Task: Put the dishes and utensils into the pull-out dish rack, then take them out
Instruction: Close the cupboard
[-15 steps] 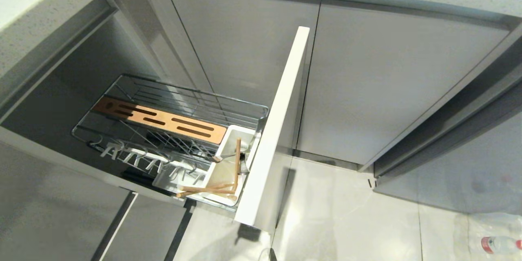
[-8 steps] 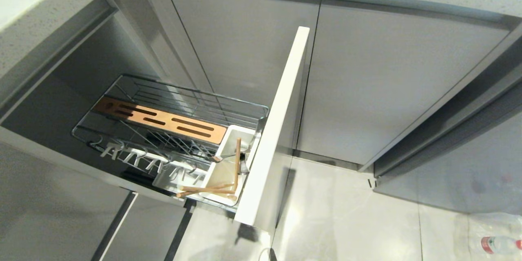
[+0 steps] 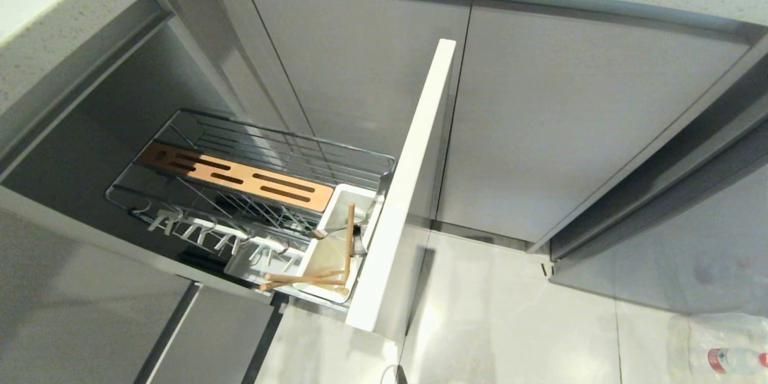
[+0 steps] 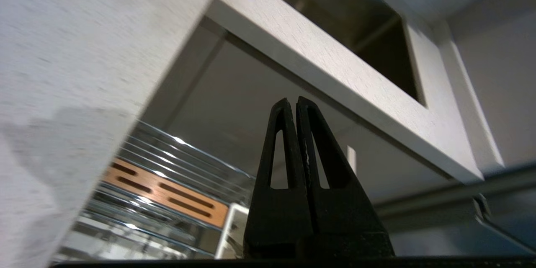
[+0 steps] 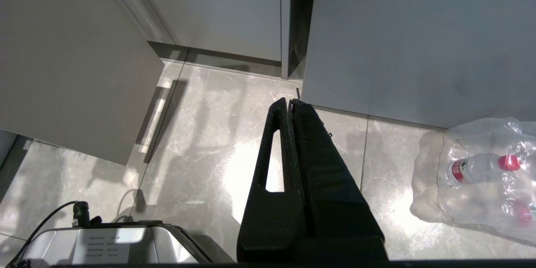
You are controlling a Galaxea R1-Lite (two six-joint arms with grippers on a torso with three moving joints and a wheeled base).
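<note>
Left gripper (image 4: 296, 102): fingers clenched tip to tip with nothing between them; it is raised and points past the front edge of the countertop (image 4: 335, 75), with the rack seen beyond and lower down. It lies outside the head view.
Right gripper (image 5: 289, 104): fingers pressed together, grasping nothing; it hangs parked over the tiled floor (image 5: 201, 142), pointing toward the base of the grey cabinet doors (image 5: 398, 37).
Pull-out dish rack (image 3: 198, 132): drawn out of the cabinet at the left of the scene, its chrome wire basket carrying no dishes.
Wooden strip (image 3: 234, 176): brown, slotted, lying along the middle of the basket.
Utensil caddy (image 3: 333, 249): white, at the near right end of the rack, just beside the cabinet front.
Chopsticks (image 3: 306, 279): in the caddy; one stick stands nearly upright against the caddy's far side, the others lie across its near end, their tips poking over the left rim.
Cabinet front (image 3: 408, 192): narrow white panel fixed to the rack's right end, seen edge-on.
Water bottles (image 5: 481, 167): a plastic-wrapped pack with red caps, on the floor at the far right.
</note>
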